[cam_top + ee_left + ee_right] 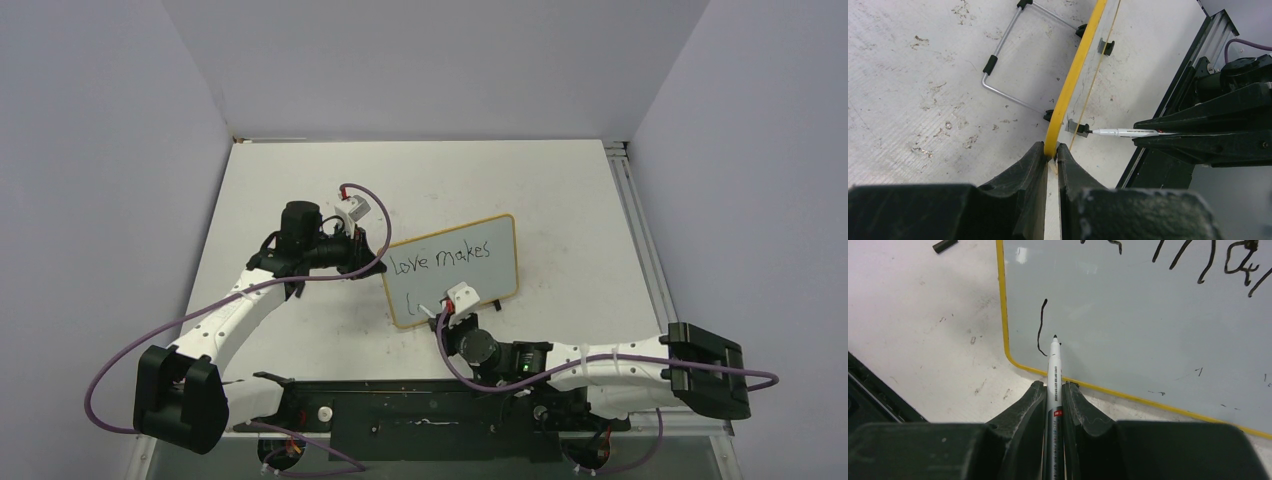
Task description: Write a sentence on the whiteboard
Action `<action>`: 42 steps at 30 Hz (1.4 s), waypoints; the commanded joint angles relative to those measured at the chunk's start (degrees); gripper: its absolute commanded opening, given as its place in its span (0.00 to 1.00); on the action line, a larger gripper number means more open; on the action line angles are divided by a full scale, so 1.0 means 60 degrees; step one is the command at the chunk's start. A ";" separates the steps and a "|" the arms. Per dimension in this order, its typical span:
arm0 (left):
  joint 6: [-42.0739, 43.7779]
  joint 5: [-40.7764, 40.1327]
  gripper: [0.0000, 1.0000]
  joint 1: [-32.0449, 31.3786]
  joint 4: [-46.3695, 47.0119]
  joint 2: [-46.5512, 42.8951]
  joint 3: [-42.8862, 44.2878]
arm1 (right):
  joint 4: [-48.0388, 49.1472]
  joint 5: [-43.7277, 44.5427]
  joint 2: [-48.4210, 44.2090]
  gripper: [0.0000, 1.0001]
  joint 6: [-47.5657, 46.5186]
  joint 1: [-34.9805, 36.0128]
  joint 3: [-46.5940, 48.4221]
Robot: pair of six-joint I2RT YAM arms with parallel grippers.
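The whiteboard, yellow-framed, stands tilted mid-table. Black marker words "Love makes" form the sentence's top line. Below them is one vertical stroke near the board's lower left corner. My left gripper is shut on the board's left yellow edge, fingers pinching the frame. My right gripper is shut on a white marker. Its black tip rests on the board surface just right of the stroke. The marker also shows in the left wrist view.
Behind the board, its wire stand rests on the scuffed table. A small black cap lies on the table left of the board. A black base rail runs along the near edge, and an aluminium rail lines the right side.
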 commanded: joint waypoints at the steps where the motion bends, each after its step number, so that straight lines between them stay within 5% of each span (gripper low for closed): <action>1: -0.0040 -0.0114 0.00 -0.0033 0.0022 -0.0069 0.0340 | 0.0575 0.0515 -0.0170 0.05 -0.0477 0.0037 0.0146; 42: -0.0040 -0.0104 0.00 -0.0032 0.0022 0.0000 0.0331 | 0.1153 0.0112 0.0185 0.05 -0.0781 -0.0271 0.0214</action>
